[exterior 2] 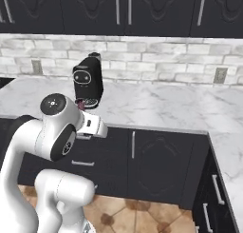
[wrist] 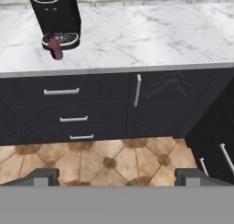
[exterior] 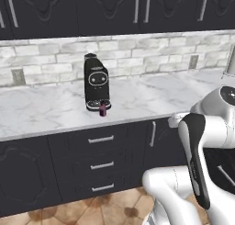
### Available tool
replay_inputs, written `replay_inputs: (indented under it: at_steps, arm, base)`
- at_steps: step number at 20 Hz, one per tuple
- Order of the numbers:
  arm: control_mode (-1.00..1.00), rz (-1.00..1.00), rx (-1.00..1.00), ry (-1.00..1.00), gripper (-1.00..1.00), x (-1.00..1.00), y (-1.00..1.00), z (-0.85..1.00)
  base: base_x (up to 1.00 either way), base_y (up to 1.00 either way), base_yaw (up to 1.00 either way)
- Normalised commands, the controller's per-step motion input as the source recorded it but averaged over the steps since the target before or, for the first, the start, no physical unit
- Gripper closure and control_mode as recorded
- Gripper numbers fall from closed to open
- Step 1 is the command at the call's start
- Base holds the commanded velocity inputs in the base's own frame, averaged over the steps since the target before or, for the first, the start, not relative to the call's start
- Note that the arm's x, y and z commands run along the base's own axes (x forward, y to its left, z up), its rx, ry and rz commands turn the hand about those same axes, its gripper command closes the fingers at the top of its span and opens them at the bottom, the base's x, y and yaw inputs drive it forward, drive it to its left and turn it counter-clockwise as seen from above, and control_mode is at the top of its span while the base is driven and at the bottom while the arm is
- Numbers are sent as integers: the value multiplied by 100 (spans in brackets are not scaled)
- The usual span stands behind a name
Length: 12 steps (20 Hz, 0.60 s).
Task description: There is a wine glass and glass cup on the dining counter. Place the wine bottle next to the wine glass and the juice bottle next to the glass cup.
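open jaws (wrist: 117, 177) above floor, juice bottle (wrist: 55, 48) by coffee machine (wrist: 57, 15)

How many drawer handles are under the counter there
3, stacked in one column below the counter, right of and below the coffee machine: top handle, middle handle, bottom handle. Others may lie outside the picture.

The juice bottle (exterior: 103, 109), small and stubby with purple-red contents, stands upright on the marble bench (exterior: 46, 111), touching the front of a black coffee machine (exterior: 96, 81).
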Motion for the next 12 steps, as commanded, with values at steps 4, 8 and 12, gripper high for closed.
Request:
replay_inputs:
  at_steps: [4,8,12]
  arm:
    - [100,0,0,0,-100,0,0,0]
    - [100,0,0,0,-100,0,0,0]
    - [100,0,0,0,-100,0,0,0]
  base:
    - [50,29,5]
    - [47,28,13]
    - [55,18,24]
